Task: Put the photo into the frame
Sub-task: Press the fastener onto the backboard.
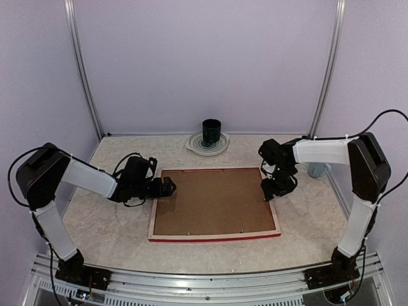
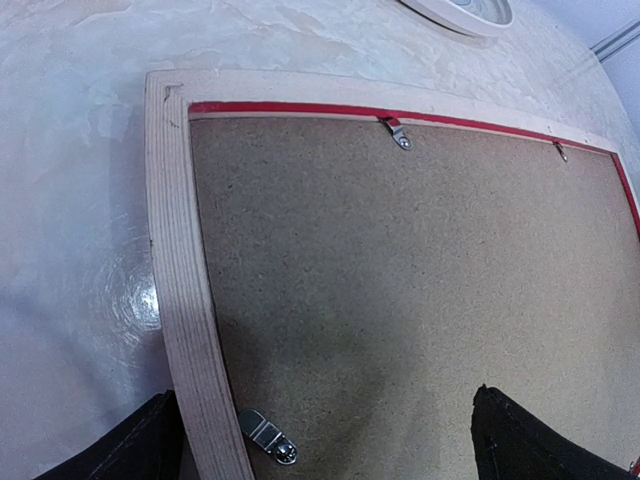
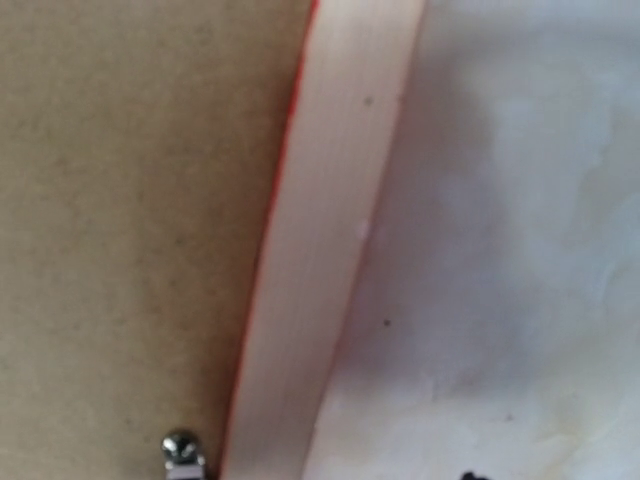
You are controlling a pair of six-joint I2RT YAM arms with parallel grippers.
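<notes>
The frame (image 1: 152, 217) lies face down mid-table, pale wood back up, red edges showing. A brown backing board (image 1: 213, 201) fills it. The photo is hidden or out of view. My left gripper (image 1: 167, 187) is at the frame's left rail. In the left wrist view it (image 2: 322, 400) is open, its fingers (image 2: 130, 445) straddling the rail (image 2: 180, 260) and a metal turn clip (image 2: 268, 437) on the board (image 2: 400, 280). My right gripper (image 1: 271, 190) is low over the right rail (image 3: 330, 200). Its fingers barely show there, beside the board (image 3: 130, 200) and a clip screw (image 3: 182, 448).
A dark cup (image 1: 211, 132) stands on a white plate (image 1: 194, 145) at the back centre. A grey object (image 1: 317, 169) sits at the right behind the right arm. Pale walls close in the table on three sides. More clips (image 2: 398, 133) sit along the frame's far rail.
</notes>
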